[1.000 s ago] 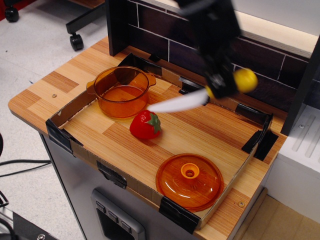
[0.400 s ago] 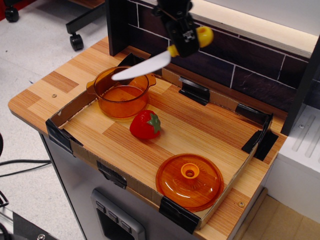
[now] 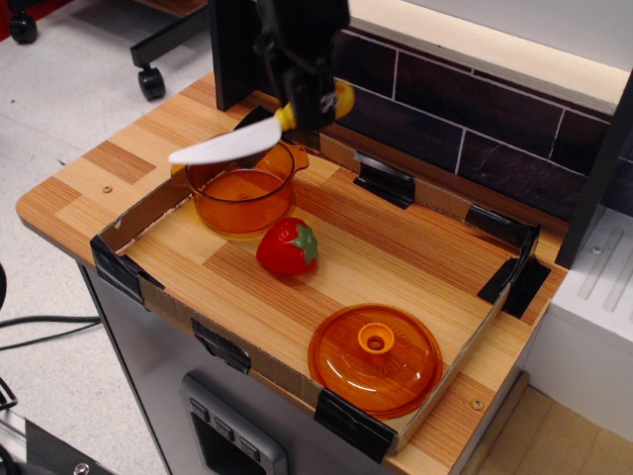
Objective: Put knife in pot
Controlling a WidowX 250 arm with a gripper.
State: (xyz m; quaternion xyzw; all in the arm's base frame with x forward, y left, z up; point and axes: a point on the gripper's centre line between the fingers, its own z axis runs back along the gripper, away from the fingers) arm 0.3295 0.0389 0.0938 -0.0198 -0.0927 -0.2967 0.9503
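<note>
A wooden table (image 3: 89,168) seen from above and in front, with a shallow cardboard tray (image 3: 119,237) taped to its top. At the upper centre, a dark robot arm reaches down, ending in a pincer (image 3: 309,101) that is clamped on the yellow handle of a toy knife (image 3: 223,145). The knife is held in the air, nearly level, its white rounded blade pointing left and slightly down. The blade crosses above the open top of an orange see-through pot (image 3: 240,184), and the tip reaches out past the pot's left rim. The knife is not inside the pot.

The pot stands upright in the tray's back left corner, with a small handle on each side. Just in front of it, to the right, lies a red toy strawberry (image 3: 287,247) with a green leafy top. Well apart, in the tray's near right corner, an orange domed lid (image 3: 375,359) with a round knob lies flat. A dark brick-patterned wall (image 3: 514,148) rises behind the tray.
</note>
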